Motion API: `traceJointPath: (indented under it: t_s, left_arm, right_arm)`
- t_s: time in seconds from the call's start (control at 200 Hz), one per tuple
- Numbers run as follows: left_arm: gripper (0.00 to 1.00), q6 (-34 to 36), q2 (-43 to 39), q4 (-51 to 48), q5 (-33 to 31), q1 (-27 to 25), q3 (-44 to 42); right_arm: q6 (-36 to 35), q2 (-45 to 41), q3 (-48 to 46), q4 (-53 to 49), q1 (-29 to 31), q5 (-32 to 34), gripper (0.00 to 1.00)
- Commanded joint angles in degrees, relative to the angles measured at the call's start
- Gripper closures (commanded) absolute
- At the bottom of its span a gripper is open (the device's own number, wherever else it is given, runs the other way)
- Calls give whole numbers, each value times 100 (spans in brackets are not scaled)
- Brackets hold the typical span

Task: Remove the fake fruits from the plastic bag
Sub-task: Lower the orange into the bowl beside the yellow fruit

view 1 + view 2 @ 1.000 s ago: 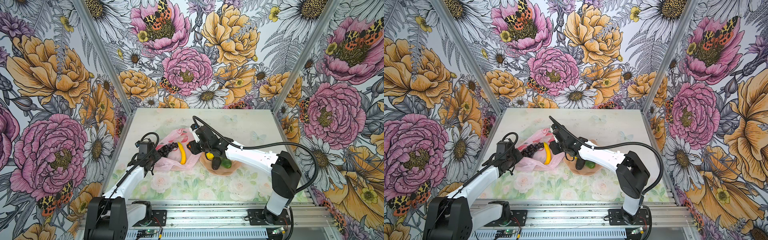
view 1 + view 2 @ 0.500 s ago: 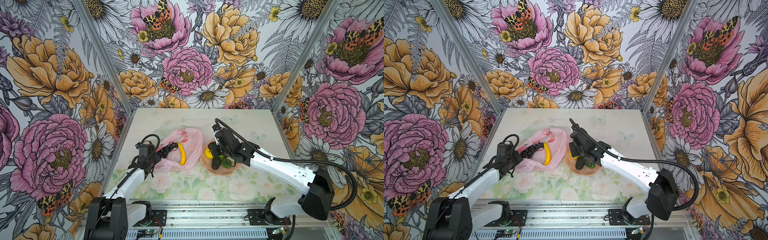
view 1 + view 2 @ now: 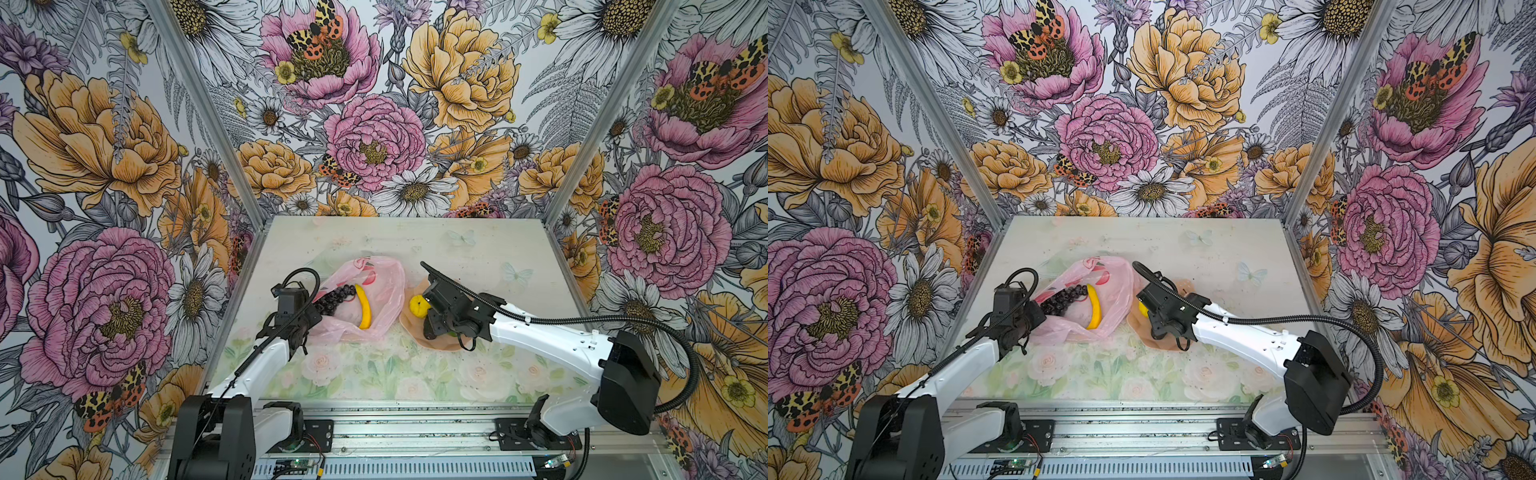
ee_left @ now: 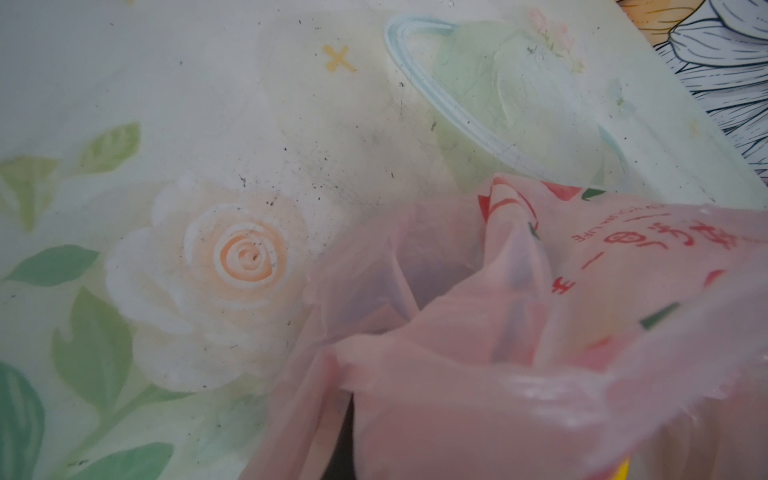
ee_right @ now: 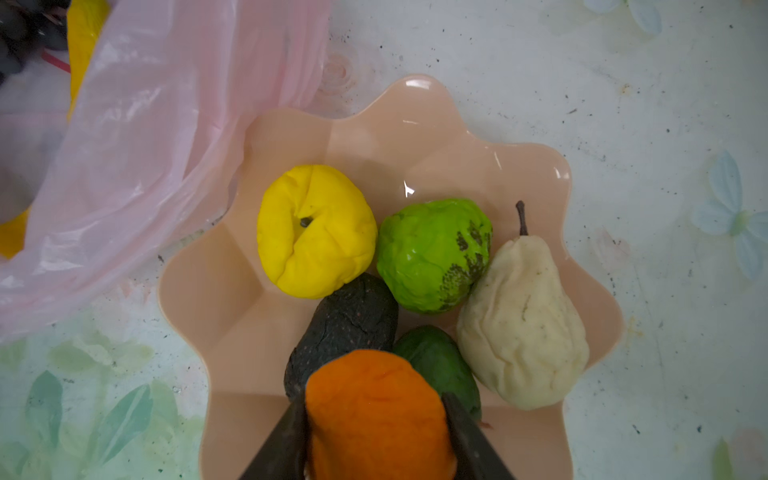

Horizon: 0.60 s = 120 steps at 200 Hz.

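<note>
The pale-pink plastic bag (image 3: 380,286) lies left of centre on the table, its mouth toward my left gripper (image 3: 309,322), which is shut on the bag's edge. In the left wrist view the bag's film (image 4: 478,374) covers the jaws. A banana (image 3: 364,309) and a black grape bunch (image 3: 334,297) show in the bag. My right gripper (image 5: 376,405) is shut on an orange (image 5: 374,424), just above the peach bowl (image 5: 415,137). In the bowl lie a yellow fruit (image 5: 316,230), a light green one (image 5: 432,253), a cream pear (image 5: 523,328), an avocado (image 5: 340,328) and a dark green fruit (image 5: 436,365).
The bowl (image 3: 409,332) touches the bag's right side. Floral walls close the table on three sides, and a metal rail (image 3: 415,419) runs along the front edge. In both top views the right arm reaches in from the front right.
The right arm has swung to the right, from the bag's edge to over the bowl, with the orange in its jaws. The left arm and the bag have hardly moved.
</note>
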Motion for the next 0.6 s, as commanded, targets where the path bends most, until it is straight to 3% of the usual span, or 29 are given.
traceJointPath:
  t_s: [0.0,0.595]
  left_arm:
    - [100,87,-31,143,-18,28,-63]
    - [100,90,-64,157,25,29,-80]
  right_arm:
    - [40,189,187,-140,25,388,56]
    - [-211,1022,598,-157,34,879,54]
